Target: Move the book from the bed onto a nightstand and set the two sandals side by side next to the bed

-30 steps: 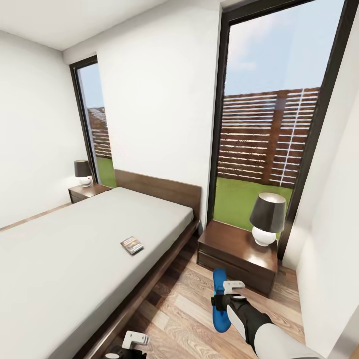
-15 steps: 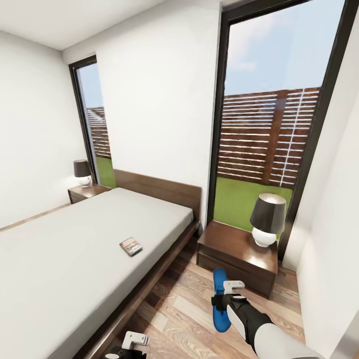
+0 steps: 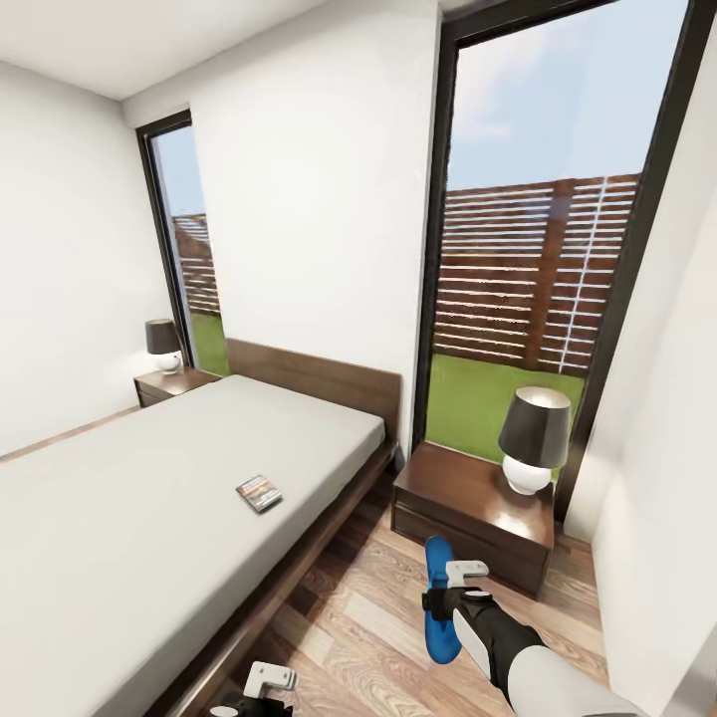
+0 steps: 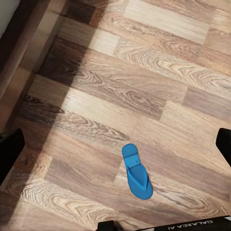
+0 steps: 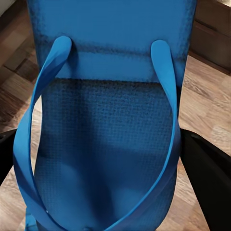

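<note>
The book (image 3: 259, 493) lies flat on the pale mattress of the bed (image 3: 119, 518), near its right side. A nightstand (image 3: 468, 498) with a glossy top stands right of the bed, and a second nightstand (image 3: 175, 383) stands at the far side. My right gripper (image 3: 435, 600) is shut on one blue sandal (image 3: 441, 633), held above the floor in front of the near nightstand; up close, that sandal (image 5: 106, 120) sits strap side up between the fingers (image 5: 209, 183). The other sandal (image 4: 137, 172) lies on the plank floor below my open left gripper (image 4: 118, 144), which is low beside the bed frame (image 3: 254, 697).
A dark-shaded lamp (image 3: 534, 438) takes up the right part of the near nightstand's top; a smaller lamp (image 3: 162, 345) stands on the far one. The dark bed frame (image 4: 19, 43) edges the floor strip. White wall (image 3: 657, 518) closes the right side; tall windows are behind.
The whole picture has drifted slightly, so the camera moved a little. Both grippers keep their places, the right one still holding its sandal.
</note>
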{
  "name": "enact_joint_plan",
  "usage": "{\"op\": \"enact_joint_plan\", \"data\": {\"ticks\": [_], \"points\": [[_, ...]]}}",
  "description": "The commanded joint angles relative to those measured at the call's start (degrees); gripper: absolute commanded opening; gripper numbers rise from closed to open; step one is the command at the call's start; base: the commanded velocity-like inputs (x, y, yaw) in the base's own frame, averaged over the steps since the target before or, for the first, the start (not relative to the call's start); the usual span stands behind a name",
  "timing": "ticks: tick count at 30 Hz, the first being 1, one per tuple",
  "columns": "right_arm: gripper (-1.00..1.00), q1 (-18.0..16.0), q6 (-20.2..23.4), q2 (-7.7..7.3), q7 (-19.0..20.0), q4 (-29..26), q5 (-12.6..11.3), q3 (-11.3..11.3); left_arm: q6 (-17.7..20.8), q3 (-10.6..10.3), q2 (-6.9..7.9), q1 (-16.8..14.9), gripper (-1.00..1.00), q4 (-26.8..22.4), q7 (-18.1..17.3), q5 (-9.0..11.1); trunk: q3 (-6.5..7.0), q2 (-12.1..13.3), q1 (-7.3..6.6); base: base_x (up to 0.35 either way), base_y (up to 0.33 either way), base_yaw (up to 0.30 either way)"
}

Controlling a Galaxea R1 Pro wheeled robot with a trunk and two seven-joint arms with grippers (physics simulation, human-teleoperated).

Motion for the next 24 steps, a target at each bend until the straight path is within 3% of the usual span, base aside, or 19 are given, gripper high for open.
{"op": "enact_joint_plan", "data": {"ticks": [1, 24], "points": [[-1.0, 0.0, 0.4, 0.01, -0.2, -0.1, 0.0, 0.1, 0.2, -0.5, 0.01, 0.0, 1.0, -0.1, 0.2, 0.6, -0.02, 0.0, 0.02, 0.001, -0.078, 0.0], [-1.0, 0.0, 0.4, 0.01, -0.2, -0.1, 0.0, 0.0, 0.2, -0.5, 0.09, 0.0, 1.0, -0.1, 0.1, 0.6, -0.02, 0.0, 0.02, 0.02, -0.025, 0.0]]}}
